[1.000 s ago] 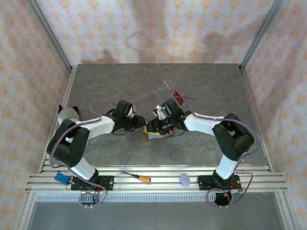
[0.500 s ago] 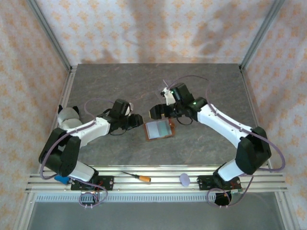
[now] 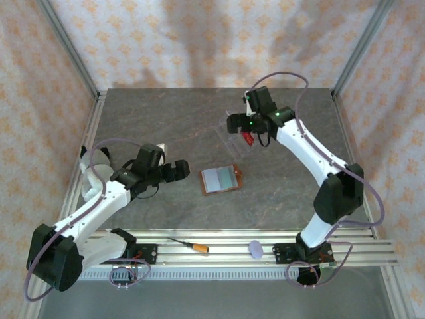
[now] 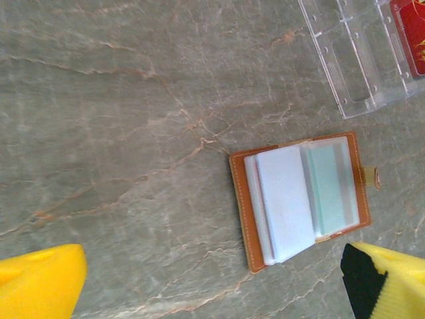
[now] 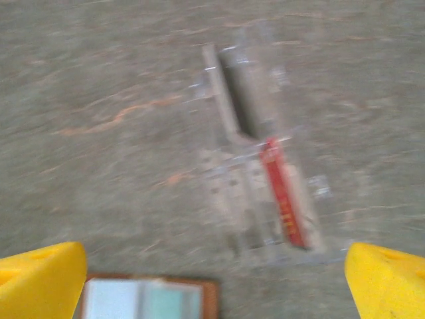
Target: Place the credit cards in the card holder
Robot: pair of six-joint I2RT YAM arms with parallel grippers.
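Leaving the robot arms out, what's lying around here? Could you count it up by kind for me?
cards: 2, the red card in the clear tray, the teal card in the open card holder
card holder: 1
clear tray: 1
screwdriver: 1
pale purple disc: 1
plush toy: 1
Total: 7

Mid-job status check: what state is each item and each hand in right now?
card holder: open, lying on the table, pockets up.
teal card: inside the open holder.
red card: in the clear tray, not yet in the holder.
left hand: open, empty.
right hand: open, empty, over the tray.
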